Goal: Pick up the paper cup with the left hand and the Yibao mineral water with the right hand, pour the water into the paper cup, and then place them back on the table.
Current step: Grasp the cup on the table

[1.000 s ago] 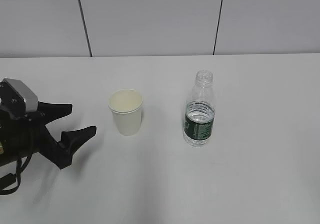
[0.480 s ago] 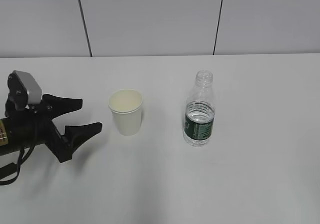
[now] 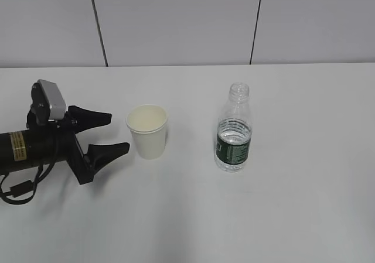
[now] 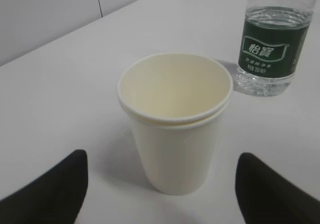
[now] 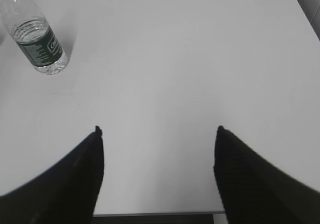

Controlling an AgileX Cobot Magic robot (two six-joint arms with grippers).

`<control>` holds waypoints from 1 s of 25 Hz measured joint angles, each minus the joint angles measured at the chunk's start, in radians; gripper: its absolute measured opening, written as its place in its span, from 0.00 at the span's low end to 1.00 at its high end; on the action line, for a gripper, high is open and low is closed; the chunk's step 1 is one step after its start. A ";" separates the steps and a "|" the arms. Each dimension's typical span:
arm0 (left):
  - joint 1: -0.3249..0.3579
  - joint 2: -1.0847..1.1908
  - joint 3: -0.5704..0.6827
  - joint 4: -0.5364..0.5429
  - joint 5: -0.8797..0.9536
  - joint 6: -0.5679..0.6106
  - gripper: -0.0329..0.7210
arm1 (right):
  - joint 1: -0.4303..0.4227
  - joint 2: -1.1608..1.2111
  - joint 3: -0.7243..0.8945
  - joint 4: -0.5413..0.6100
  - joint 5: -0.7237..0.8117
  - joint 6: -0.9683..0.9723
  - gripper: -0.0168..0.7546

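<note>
The small plain white paper cup (image 3: 147,132) with a rolled rim and a cream-coloured inside stands upright on the large white matte table (image 3: 293,216), and everything else is placed here from that cup. To the cup's right in the exterior view, well apart from it, stands the small clear plastic Yibao mineral water bottle (image 3: 234,136) with a dark green label band and no cap on its ribbed neck; it is upright and holds water up to about the top of the label. To the cup's left lies the left hand (image 3: 111,133), a black cylindrical arm with a yellow sticker and a grey box on top, stretched out low over the table with its two black fingers pointing at the cup. Its jaws are spread wide and released, grasping nothing; the fingertips stop just short of the cup's wall without touching it. In the left wrist view the cup (image 4: 175,121) sits centred between the two dark fingertips (image 4: 47,194), with clear table on both sides, and the bottle (image 4: 272,42) stands beyond it to the right. The right hand (image 5: 157,134) appears only in its own wrist view, its black jaws spread apart and empty above bare table, with the bottle (image 5: 35,37) far off to the upper left.
</note>
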 joint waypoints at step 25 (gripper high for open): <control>-0.033 0.099 -0.150 0.060 0.001 -0.083 0.78 | 0.000 0.000 0.000 0.000 0.000 0.000 0.72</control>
